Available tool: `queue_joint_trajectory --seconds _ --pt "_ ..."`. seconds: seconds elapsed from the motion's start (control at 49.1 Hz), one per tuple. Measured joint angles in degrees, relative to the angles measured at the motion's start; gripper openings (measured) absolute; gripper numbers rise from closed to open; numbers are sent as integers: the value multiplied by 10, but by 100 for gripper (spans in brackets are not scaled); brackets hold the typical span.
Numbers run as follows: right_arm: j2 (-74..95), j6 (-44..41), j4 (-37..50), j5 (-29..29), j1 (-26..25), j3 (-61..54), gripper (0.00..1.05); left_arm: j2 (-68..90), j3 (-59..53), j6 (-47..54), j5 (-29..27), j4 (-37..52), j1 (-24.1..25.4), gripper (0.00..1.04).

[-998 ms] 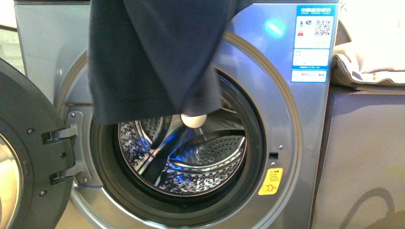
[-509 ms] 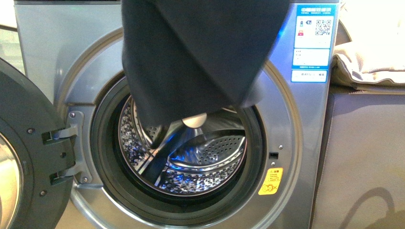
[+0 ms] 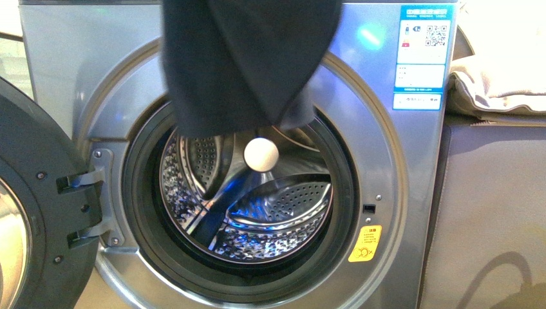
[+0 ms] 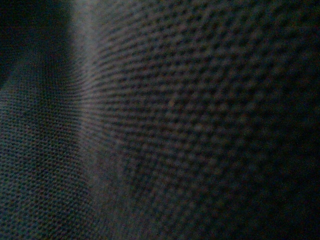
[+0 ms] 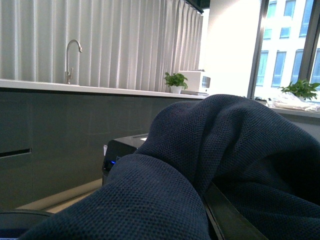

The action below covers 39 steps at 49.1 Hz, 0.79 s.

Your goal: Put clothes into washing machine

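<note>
Pincers cannot be judged open or closed: the left pincer is hidden by dark weave filling its wrist view, and the right pincer is buried under navy folds. The clothes (image 3: 244, 64) are seen hanging in front of the upper part of the porthole of the washing machine (image 3: 386, 193). Its door (image 3: 38, 212) is swung open at the left, the drum (image 3: 283, 199) is exposed, and a pale ball (image 3: 261, 154) is seen just below the hem.

One garment (image 3: 244, 64), one washer (image 3: 380, 161), perhaps one ball (image 3: 261, 154)
</note>
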Motion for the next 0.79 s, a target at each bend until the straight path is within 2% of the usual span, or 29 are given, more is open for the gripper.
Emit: queue_joint_trajectory --seconds 0.285,0.529,0.672,0.794 --pt "-1 0 2 0 0 0 6 35 33 -31 0 54 -23 98" --pt "-4 0 2 0 0 0 6 61 41 -98 31 124 -40 98" --pt "-5 0 2 2 0 0 6 76 56 -95 23 111 -50 98" --pt "-5 0 2 4 -1 0 6 97 78 -83 -5 95 -56 98"
